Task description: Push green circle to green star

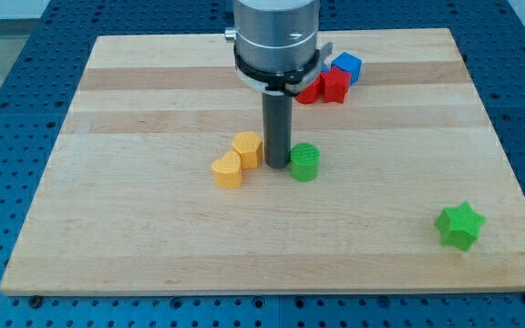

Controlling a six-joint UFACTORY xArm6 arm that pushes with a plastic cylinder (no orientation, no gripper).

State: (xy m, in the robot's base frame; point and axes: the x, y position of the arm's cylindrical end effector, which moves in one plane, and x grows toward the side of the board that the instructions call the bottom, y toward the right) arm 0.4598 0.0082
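You have the green circle [305,162] near the middle of the table [153,246], with my tip [276,165] planted just beside it on the view's left, close enough that I cannot tell whether the two touch. There are no jaws on this arm, only the straight rod, so nothing is held; all you can do is shove.

The green star [460,225] sits well apart, toward the view's lower right corner, so the push has to run rightward and a little down the view. The tip's place on the circle's left flank suits that fairly well, though a contact point slightly higher on the view's upper left of the block would likely aim it better.

Expect the circle to behave as a small, light, rigid piece that slides readily on smooth wood. Its round wall will probably let it roll off the rod if you strike off centre, so keep the line through its middle.

Two orange blocks [238,158] lie just left of the tip, and red and blue blocks [334,78] cluster near the view's top; none stands in the path.
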